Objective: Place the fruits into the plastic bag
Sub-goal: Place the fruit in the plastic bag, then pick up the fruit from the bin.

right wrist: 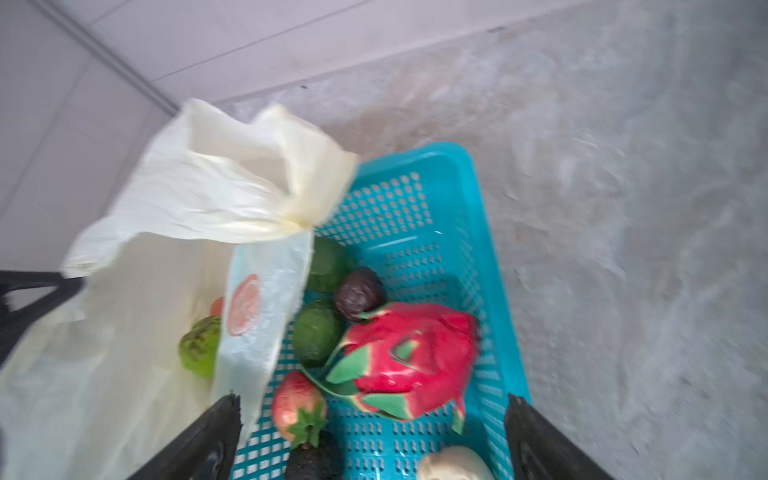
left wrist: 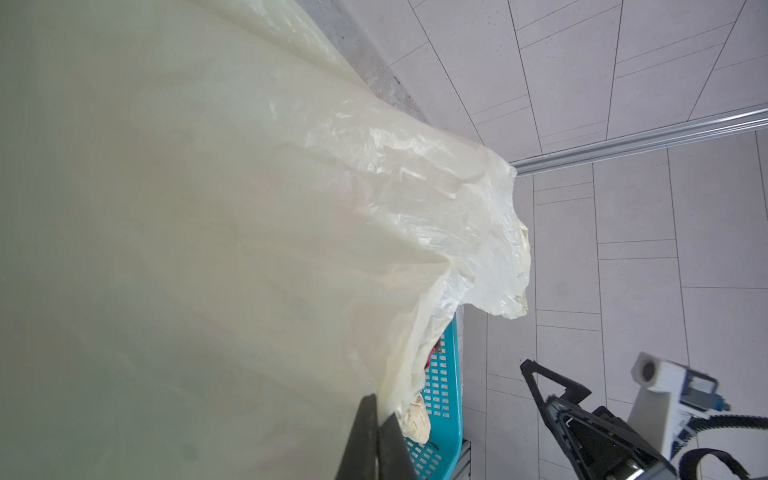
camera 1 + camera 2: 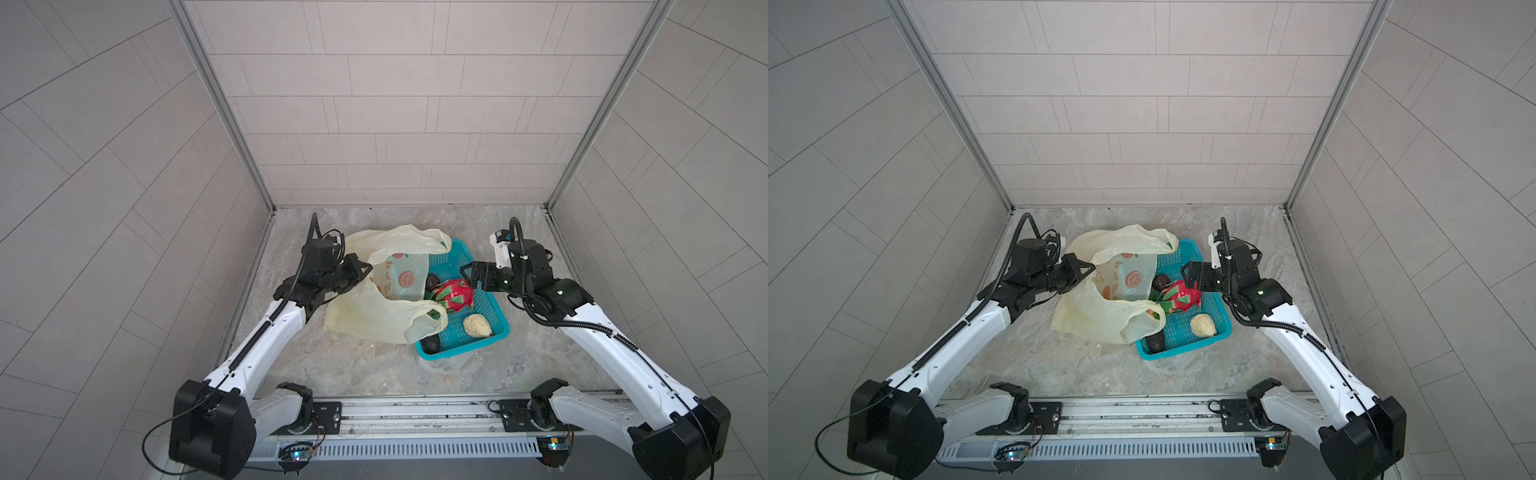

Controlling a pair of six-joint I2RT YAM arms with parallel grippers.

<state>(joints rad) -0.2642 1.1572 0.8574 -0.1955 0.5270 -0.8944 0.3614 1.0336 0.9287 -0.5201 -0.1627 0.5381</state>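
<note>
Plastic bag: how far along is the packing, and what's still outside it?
Done: at least one bumpy green fruit lies inside the plastic bag. In hand: the left fingers are shut on the bag's edge, holding it open; the right fingers are open over the dragon fruit, gripping nothing. Left: dragon fruit, strawberry, cream lump and several dark and green fruits sit in the basket.

Pale tiled walls (image 3: 395, 104) on three sides; grey marbled floor (image 3: 353, 374); aluminium corner posts (image 3: 224, 104).
</note>
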